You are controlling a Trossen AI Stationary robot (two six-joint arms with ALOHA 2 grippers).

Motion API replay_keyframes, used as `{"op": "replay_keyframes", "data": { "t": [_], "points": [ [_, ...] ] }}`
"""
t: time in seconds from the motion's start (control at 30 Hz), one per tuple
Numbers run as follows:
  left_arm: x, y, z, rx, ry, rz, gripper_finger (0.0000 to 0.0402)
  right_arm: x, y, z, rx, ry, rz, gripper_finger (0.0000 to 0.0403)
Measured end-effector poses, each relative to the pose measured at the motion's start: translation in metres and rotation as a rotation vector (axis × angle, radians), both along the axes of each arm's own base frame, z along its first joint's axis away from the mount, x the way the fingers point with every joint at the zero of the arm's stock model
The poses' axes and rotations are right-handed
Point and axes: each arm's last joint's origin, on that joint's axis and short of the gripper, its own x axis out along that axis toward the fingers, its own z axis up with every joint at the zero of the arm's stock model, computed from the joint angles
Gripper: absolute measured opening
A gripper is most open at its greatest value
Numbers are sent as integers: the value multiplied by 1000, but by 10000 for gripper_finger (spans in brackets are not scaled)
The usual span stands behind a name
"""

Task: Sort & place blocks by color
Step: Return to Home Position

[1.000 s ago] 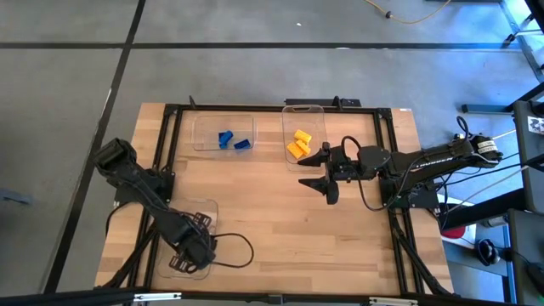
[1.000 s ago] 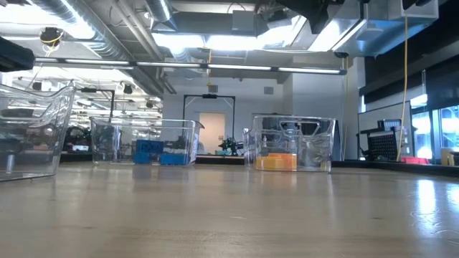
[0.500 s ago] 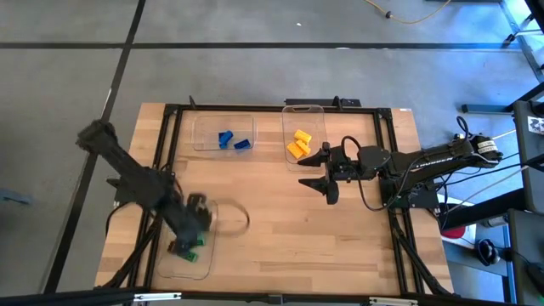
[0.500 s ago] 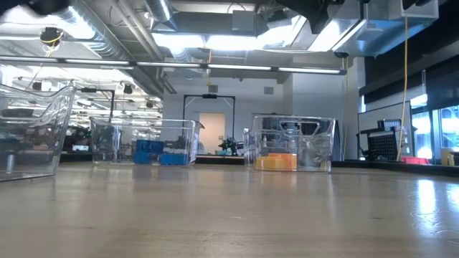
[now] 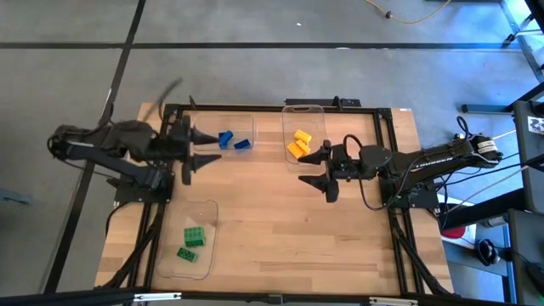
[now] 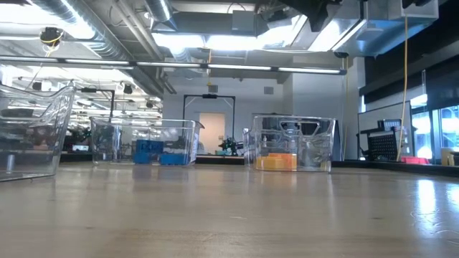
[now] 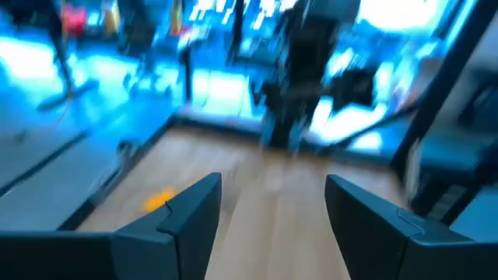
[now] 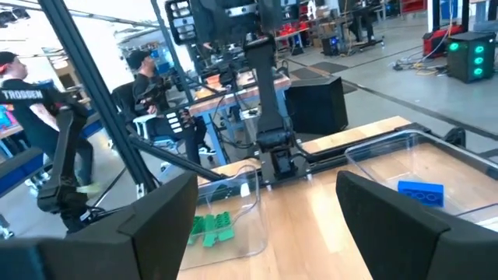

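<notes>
In the high view two green blocks [image 5: 190, 244] lie in the clear tray at the near left [image 5: 187, 270]. Blue blocks [image 5: 232, 141] lie in the far-left tray, and yellow blocks [image 5: 297, 144] in the far-middle tray. My left gripper [image 5: 202, 150] is open and empty, held level above the table just left of the blue tray, pointing right. My right gripper [image 5: 304, 171] is open and empty, level, just near of the yellow tray, pointing left. The right wrist view shows the green blocks [image 8: 212, 228] and a blue block [image 8: 420, 190] past the open fingers [image 8: 167, 218].
A black frame [image 5: 272, 109] runs around the wooden table top [image 5: 280, 238]. The three clear trays stand upright in the low view: one at the left [image 6: 32, 136], the blue one [image 6: 143, 143] and the yellow one [image 6: 290, 147]. People show in the room behind [image 8: 148, 78].
My left gripper has risen out of the near-left tray and swung toward the far edge, turning level beside the blue tray. Two green blocks now show lying in that tray. My right arm has kept still.
</notes>
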Motion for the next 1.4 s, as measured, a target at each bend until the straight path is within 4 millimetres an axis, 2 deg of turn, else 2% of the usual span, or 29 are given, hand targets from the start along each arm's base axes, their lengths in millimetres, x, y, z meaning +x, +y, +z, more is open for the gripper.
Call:
{"op": "replay_keyframes", "data": {
  "t": [0.13,0.3,0.6,0.9,1.1,1.27,1.4],
  "points": [
    [-3,8,-7,-2,-166,-28,220,0,0,1,2,-14,-5,310],
    [-2,9,-28,-11,-241,-40,217,0,0,2,4,-25,-6,310],
    [-9,9,-26,-12,-277,-54,185,0,0,2,3,-25,-6,310],
    [-9,9,-26,-12,-278,-65,124,0,0,3,4,-32,-6,310],
    [-9,8,-28,32,-252,-89,16,0,0,3,4,-32,-6,310],
    [-17,10,-28,58,-269,-73,2,0,0,3,4,-32,-6,310],
    [-26,14,-48,42,-277,-39,1,0,0,3,4,-31,-6,310]
  ]
}}
